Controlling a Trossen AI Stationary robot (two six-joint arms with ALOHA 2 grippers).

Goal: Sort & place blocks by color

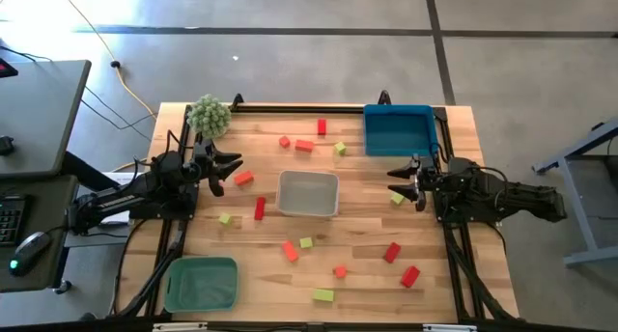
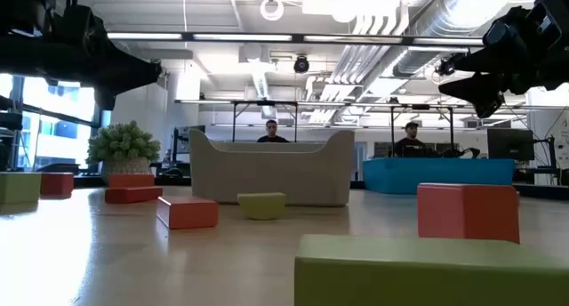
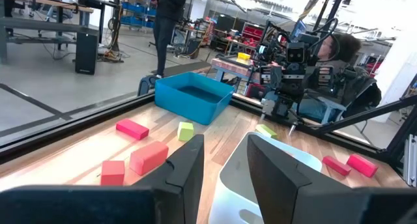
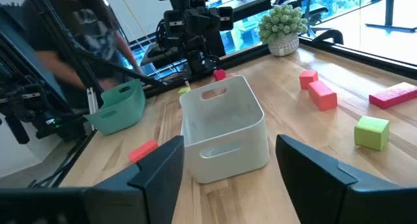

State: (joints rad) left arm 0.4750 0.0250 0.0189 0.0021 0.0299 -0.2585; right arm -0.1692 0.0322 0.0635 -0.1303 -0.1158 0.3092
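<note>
Red, orange-red and yellow-green blocks lie scattered flat on the wooden table: a red one (image 1: 259, 208), an orange-red one (image 1: 243, 178), a yellow-green one (image 1: 397, 198) and several more. My left gripper (image 1: 230, 170) (image 3: 225, 146) hovers open above the table's left side, close to the orange-red block and pointing at the white tray (image 1: 309, 194). My right gripper (image 1: 398, 182) (image 4: 229, 146) hovers open on the right, facing the same tray, with the yellow-green block just below it. Neither holds anything.
A blue tray (image 1: 398, 129) sits at the far right and a green tray (image 1: 201, 282) at the near left corner. A fuzzy green plant (image 1: 209, 115) stands at the far left. People show in the room beyond the table.
</note>
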